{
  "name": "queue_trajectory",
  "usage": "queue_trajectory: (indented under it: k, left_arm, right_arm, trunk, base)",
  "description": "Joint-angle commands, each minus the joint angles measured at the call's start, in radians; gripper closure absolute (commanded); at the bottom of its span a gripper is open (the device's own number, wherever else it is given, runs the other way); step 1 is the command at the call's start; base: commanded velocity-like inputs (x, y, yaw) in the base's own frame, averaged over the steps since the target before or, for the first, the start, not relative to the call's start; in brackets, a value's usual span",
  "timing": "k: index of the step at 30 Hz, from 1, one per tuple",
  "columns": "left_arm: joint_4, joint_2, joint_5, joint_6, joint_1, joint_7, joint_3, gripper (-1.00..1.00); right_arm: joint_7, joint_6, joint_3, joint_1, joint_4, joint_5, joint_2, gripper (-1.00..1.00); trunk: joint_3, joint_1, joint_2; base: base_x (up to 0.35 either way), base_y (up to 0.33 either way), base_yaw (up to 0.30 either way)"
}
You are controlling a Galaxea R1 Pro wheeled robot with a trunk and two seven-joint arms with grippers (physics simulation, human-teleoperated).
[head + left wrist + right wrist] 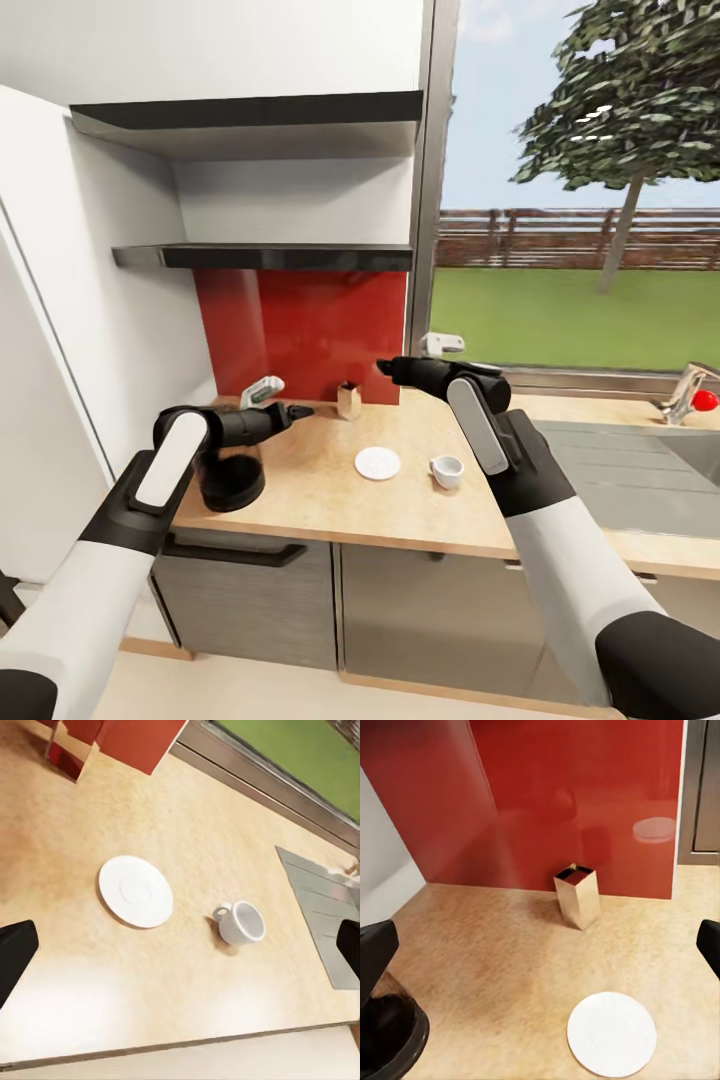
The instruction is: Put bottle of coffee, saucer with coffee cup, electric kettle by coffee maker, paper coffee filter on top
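Both grippers, left [300, 410] and right [385, 367], hover spread wide and empty; a careless reach could knock the cup [447, 470] off past the saucer [377, 463].

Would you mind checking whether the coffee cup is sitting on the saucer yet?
No, the coffee cup stands on bare countertop beside the saucer, apart from it.

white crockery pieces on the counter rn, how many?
2: the saucer lies flat mid-counter; the coffee cup stands beside it toward the sink, apart, not on it. More may be hidden behind the arms.
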Motion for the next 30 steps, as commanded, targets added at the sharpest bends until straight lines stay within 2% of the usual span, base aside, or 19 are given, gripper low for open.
queue_trajectory:
  k: [1,12,21,25,27,29,30]
  left_arm:
    - [0.001,0.002,0.011,-0.001,0.000,0.010,-0.002,-1.00]
    - [0.004,0.001,0.012,-0.005,0.001,0.004,-0.004,-1.00]
    - [0.007,0.001,0.012,-0.006,0.002,0.003,-0.004,-1.00]
    - [0.012,0.001,0.015,-0.006,0.003,0.004,-0.004,-1.00]
    - [0.014,0.001,0.017,-0.005,0.022,0.003,-0.003,-1.00]
    - [0.015,0.001,0.020,-0.005,0.063,0.003,-0.002,-1.00]
    - [0.019,0.001,0.021,-0.005,0.089,0.002,-0.001,-1.00]
  right_arm:
    - [-0.010,0.002,0.002,0.000,0.007,-0.010,0.000,-1.00]
    - [-0.010,0.002,0.001,0.004,0.020,-0.011,0.000,-1.00]
    - [-0.010,0.002,0.003,0.006,0.052,-0.010,0.000,-1.00]
    - [-0.010,0.002,0.004,0.006,0.108,-0.010,0.001,-1.00]
    - [-0.009,0.002,0.004,0.006,0.145,-0.011,0.003,-1.00]
    - [-0.008,0.005,0.005,0.006,0.191,-0.034,0.004,-1.00]
    - [-0.003,0.018,0.007,0.006,0.220,-0.092,0.004,-1.00]
  trunk:
    - [0.000,0.001,-0.001]
    - [0.000,0.001,-0.001]
    - [0.000,0.001,-0.001]
    - [0.000,0.001,-0.001]
    - [0.000,0.001,-0.001]
    - [0.000,0.001,-0.001]
    - [0.000,0.001,-0.001]
  base:
    - [0.271,0.000,0.000]
    - [0.295,-0.093,-0.011]
    - [0.278,-0.162,-0.233]
    - [0.157,-0.064,-0.262]
    - [0.040,-0.015,-0.150]
    - [0.013,-0.005,-0.049]
    - [0.004,-0.002,-0.016]
